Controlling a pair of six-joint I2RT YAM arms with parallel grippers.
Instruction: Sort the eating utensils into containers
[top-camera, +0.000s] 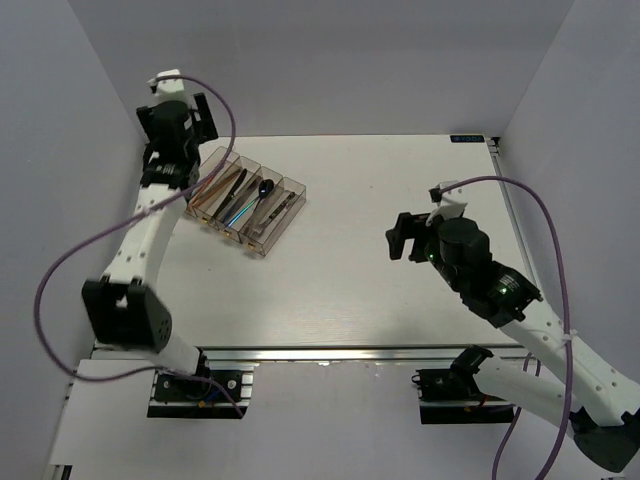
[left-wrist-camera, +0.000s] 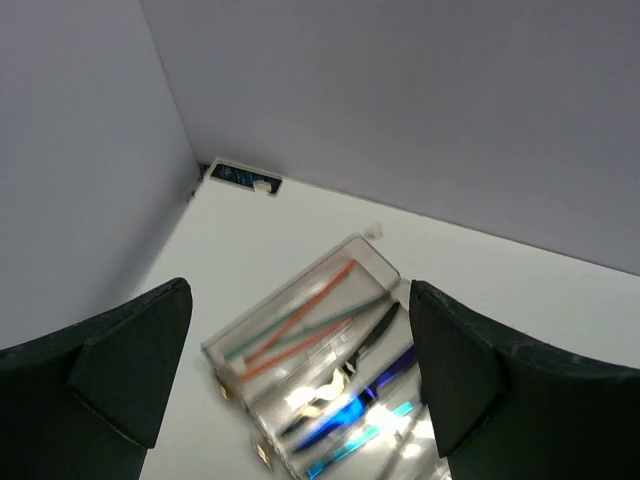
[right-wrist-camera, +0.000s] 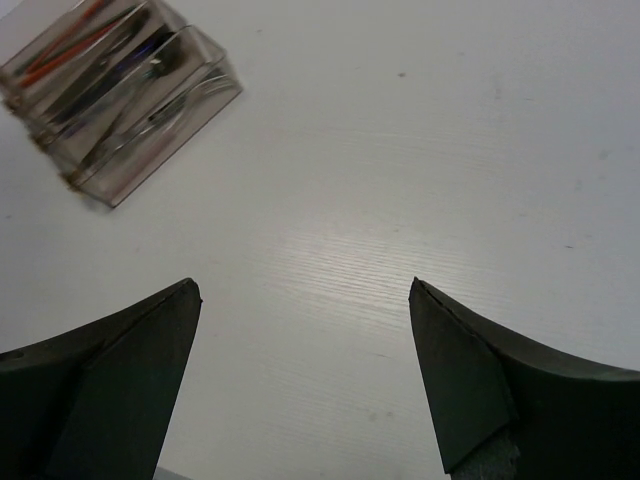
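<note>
Clear smoky-brown plastic tray of four compartments (top-camera: 263, 246) sits upper left in the top view, eating utensils (top-camera: 245, 200) inside. Left gripper (left-wrist-camera: 300, 290) is spread, above the tray's left end. Right gripper (right-wrist-camera: 305, 285) is spread, empty, well apart from the tray. White table (top-camera: 380, 200), grey walls (top-camera: 330, 60).

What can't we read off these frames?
- Top view: the left arm covers part of the tray's left side. The cutlery is too small to count.
- Left wrist view: the tray's near end is cut off by the bottom edge and hidden by a left pincer finger. The contents are blurred.
- Right wrist view: the tray is cut off by the top-left corner, and the contents are too blurred to tell types.
</note>
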